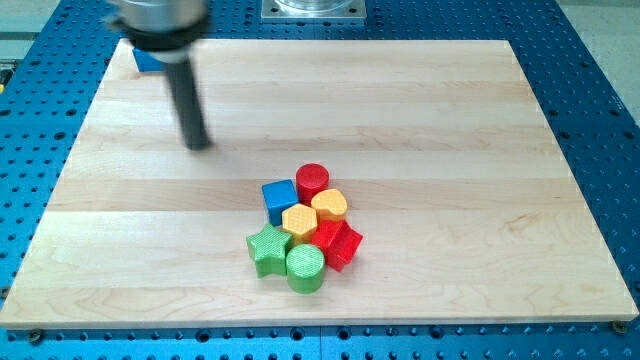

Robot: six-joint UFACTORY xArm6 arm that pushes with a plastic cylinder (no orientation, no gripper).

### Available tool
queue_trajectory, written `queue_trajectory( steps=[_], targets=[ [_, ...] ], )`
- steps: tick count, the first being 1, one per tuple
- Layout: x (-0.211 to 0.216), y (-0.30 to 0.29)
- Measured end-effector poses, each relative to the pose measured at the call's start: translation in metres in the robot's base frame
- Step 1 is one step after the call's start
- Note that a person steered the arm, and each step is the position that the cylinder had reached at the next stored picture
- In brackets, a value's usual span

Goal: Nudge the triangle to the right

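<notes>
A blue block (147, 59) lies near the board's top left corner. The arm's dark head hides most of it, so I cannot make out its shape. My tip (199, 144) moves over the wood below and to the right of that block, apart from it. It is well up and left of the cluster of blocks.
A tight cluster sits at the lower middle: red cylinder (313, 180), blue cube (279, 200), a yellow block (330, 205), yellow hexagon (299, 221), red star (340, 243), green star (267, 249), green cylinder (305, 268). The wooden board (450, 150) lies on a blue perforated table.
</notes>
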State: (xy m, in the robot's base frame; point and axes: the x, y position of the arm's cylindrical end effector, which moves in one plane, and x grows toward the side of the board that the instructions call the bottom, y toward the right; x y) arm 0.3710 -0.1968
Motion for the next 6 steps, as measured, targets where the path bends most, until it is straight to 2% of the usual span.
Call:
queue_trajectory(
  steps=[1,2,4,5,6],
  targets=[
    [-0.103,-0.052],
    [-0.178,-0.085],
    [-0.179,-0.069],
    [-0.131,-0.004],
    [-0.042,0.028]
  ],
)
